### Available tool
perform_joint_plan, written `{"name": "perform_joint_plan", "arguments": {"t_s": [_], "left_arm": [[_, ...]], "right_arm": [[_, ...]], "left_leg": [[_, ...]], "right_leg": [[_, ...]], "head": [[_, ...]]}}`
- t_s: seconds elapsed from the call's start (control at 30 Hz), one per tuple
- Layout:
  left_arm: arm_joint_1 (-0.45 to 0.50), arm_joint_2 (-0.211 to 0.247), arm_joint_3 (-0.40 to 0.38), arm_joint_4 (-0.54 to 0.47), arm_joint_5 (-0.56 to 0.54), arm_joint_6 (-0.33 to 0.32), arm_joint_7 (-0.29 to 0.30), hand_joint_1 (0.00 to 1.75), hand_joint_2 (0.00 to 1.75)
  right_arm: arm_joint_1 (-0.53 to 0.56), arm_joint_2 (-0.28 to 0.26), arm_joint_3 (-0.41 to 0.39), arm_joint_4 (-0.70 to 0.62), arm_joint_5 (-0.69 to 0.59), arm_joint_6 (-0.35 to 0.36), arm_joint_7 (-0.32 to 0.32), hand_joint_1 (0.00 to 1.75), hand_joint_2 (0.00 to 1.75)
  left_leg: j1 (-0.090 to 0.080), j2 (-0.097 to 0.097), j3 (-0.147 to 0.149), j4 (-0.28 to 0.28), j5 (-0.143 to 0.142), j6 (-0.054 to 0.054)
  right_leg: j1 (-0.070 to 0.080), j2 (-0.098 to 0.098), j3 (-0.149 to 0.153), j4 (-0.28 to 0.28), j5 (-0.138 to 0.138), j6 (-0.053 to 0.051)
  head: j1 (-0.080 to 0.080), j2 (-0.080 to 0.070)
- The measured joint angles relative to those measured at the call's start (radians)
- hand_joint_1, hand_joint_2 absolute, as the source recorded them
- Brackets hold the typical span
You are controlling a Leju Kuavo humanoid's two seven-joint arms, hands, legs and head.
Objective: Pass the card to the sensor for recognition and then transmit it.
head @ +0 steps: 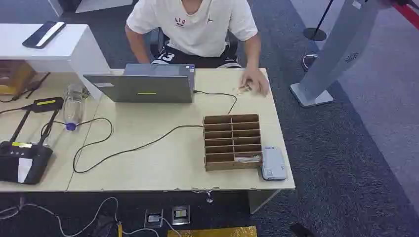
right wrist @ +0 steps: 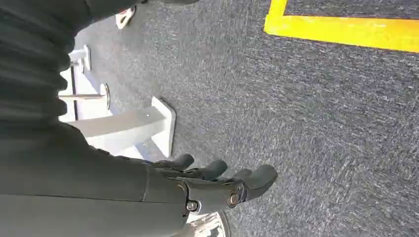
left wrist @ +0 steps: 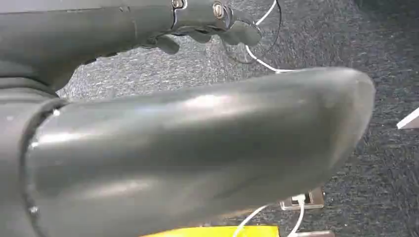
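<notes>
Desk (head: 148, 168) of pale wood stood in the head view, with a brown cardboard sorting rack (head: 232, 141) of two columns of slots on it. Touching the rack on its right side lay a small grey-white sensor (head: 273, 163). A pale card (head: 247, 158) lay in the rack's slot nearest the sensor. Behind the rack, a grey laptop (head: 146, 83) stood open toward a seated person in a white T-shirt (head: 197, 24), whose hand (head: 256, 81) rested on the desk, beyond the rack, over something small. A black cable (head: 128, 148) trailed from the laptop across the desk, left of the rack. Far left of the rack lay a clear plastic bottle (head: 72, 106) and a black stand (head: 24, 153).

Left hand (left wrist: 207, 24) hung over grey carpet, its fingers (left wrist: 242, 33) loosely extended, holding nothing. Right hand (right wrist: 217, 185) also hung over carpet, its fingers (right wrist: 259, 177) slightly apart and gently curved, holding nothing.
</notes>
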Motion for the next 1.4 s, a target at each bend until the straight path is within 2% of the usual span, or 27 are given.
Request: {"name": "perform_joint_plan", "arguments": {"t_s": [0.43, 0.53, 0.63, 0.67, 0.73, 0.77, 0.83, 0.93, 1.0, 1.1, 1.17, 1.3, 1.33, 1.4], "left_arm": [[-0.001, 0.000, 0.005, -0.007, -0.014, 0.000, 0.007, 0.00, 0.00], [-0.001, 0.000, 0.008, -0.007, -0.019, 0.000, 0.008, 0.00, 0.00], [0.000, 0.000, 0.016, -0.007, -0.023, -0.001, 0.015, 0.00, 0.00], [0.000, 0.000, 0.019, -0.007, -0.029, -0.001, 0.018, 0.00, 0.00], [0.000, 0.000, 0.027, -0.008, -0.039, -0.002, 0.021, 0.00, 0.00], [0.000, 0.000, 0.031, -0.008, -0.042, -0.002, 0.023, 0.00, 0.00], [0.000, 0.001, 0.034, -0.007, -0.047, -0.003, 0.023, 0.00, 0.00], [0.000, 0.000, 0.048, -0.007, -0.047, -0.004, 0.012, 0.00, 0.00], [0.000, 0.001, 0.056, -0.007, -0.044, -0.006, -0.012, 0.00, 0.00], [0.002, 0.000, 0.073, -0.007, -0.023, -0.011, -0.058, 0.00, 0.00], [0.004, 0.000, 0.082, -0.006, -0.011, -0.011, -0.073, 0.00, 0.00], [0.014, -0.001, 0.102, -0.006, 0.021, -0.011, -0.093, 0.00, 0.00], [0.014, -0.002, 0.106, -0.006, 0.028, -0.010, -0.099, 0.00, 0.00], [0.014, -0.005, 0.109, -0.007, 0.036, -0.006, -0.107, 0.00, 0.00]], "right_arm": [[0.000, 0.000, 0.000, 0.000, -0.030, -0.016, 0.000, 0.00, 1.75], [-0.002, -0.001, -0.003, 0.000, -0.134, -0.059, 0.010, 0.00, 1.75], [-0.010, -0.007, -0.031, 0.000, -0.272, -0.150, 0.000, 0.00, 1.75], [-0.013, -0.012, -0.047, 0.000, -0.332, -0.206, -0.031, 0.00, 1.75], [-0.022, -0.024, -0.098, 0.000, -0.478, -0.342, -0.142, 0.00, 1.75], [-0.029, -0.032, -0.129, 0.000, -0.520, -0.382, -0.182, 0.00, 1.75], [-0.039, -0.053, -0.187, 0.000, -0.571, -0.428, -0.244, 0.00, 1.75], [-0.061, -0.079, -0.276, -0.015, -0.685, -0.506, -0.406, 0.00, 1.75], [-0.092, -0.109, -0.343, -0.038, -0.754, -0.549, -0.465, 0.00, 1.75], [-0.153, -0.157, -0.433, -0.115, -0.781, -0.618, -0.449, 0.00, 1.75], [-0.188, -0.178, -0.485, -0.172, -0.764, -0.628, -0.439, 0.00, 1.75], [-0.279, -0.186, -0.575, -0.292, -0.652, -0.632, -0.402, 0.00, 1.75], [-0.313, -0.186, -0.597, -0.334, -0.618, -0.632, -0.404, 0.00, 1.75], [-0.378, -0.186, -0.611, -0.398, -0.628, -0.632, -0.430, 0.00, 1.75]], "left_leg": [[0.000, 0.000, 0.000, 0.000, 0.000, 0.000], [0.000, 0.000, 0.000, 0.000, 0.000, 0.000], [0.000, 0.000, 0.000, 0.000, 0.000, 0.000], [0.000, 0.000, 0.000, 0.000, 0.000, 0.000], [-0.001, 0.000, 0.000, 0.000, 0.000, 0.000], [-0.001, 0.000, 0.000, 0.000, 0.000, 0.000], [-0.001, 0.000, 0.000, 0.000, 0.000, 0.000], [-0.001, 0.000, 0.000, 0.000, 0.000, 0.000], [-0.002, 0.000, 0.000, 0.000, 0.000, 0.000], [-0.002, 0.000, 0.000, 0.000, 0.001, 0.001], [-0.002, 0.000, 0.000, 0.000, 0.002, 0.002], [-0.002, -0.001, -0.001, 0.000, 0.003, 0.002], [-0.002, 0.000, -0.001, 0.000, 0.004, 0.002], [-0.002, -0.001, -0.001, 0.000, 0.005, 0.002]], "right_leg": [[0.000, 0.000, 0.000, 0.000, 0.000, 0.000], [0.000, 0.000, 0.000, 0.000, 0.000, 0.000], [0.000, 0.000, 0.000, 0.000, 0.000, 0.000], [0.000, 0.000, 0.000, 0.000, 0.000, 0.000], [-0.001, 0.000, 0.000, 0.000, 0.000, 0.000], [-0.001, 0.000, 0.000, 0.000, 0.000, 0.000], [-0.001, 0.000, 0.000, 0.000, 0.000, 0.000], [-0.002, 0.000, 0.000, 0.000, 0.001, 0.001], [-0.002, 0.000, 0.001, 0.000, 0.001, 0.001], [-0.002, 0.000, 0.001, 0.000, 0.002, 0.002], [-0.002, 0.000, 0.001, 0.000, 0.002, 0.002], [-0.002, -0.001, 0.001, 0.001, 0.004, 0.001], [-0.002, 0.000, 0.000, 0.001, 0.004, 0.002], [-0.002, -0.001, 0.000, 0.001, 0.004, 0.002]], "head": [[0.000, 0.000], [0.000, 0.000], [0.000, 0.000], [0.000, 0.000], [0.000, 0.000], [0.000, 0.000], [0.000, 0.000], [0.000, 0.000], [-0.001, 0.000], [0.000, 0.000], [0.000, 0.000], [-0.001, 0.000], [0.000, 0.000], [0.000, 0.000]]}}
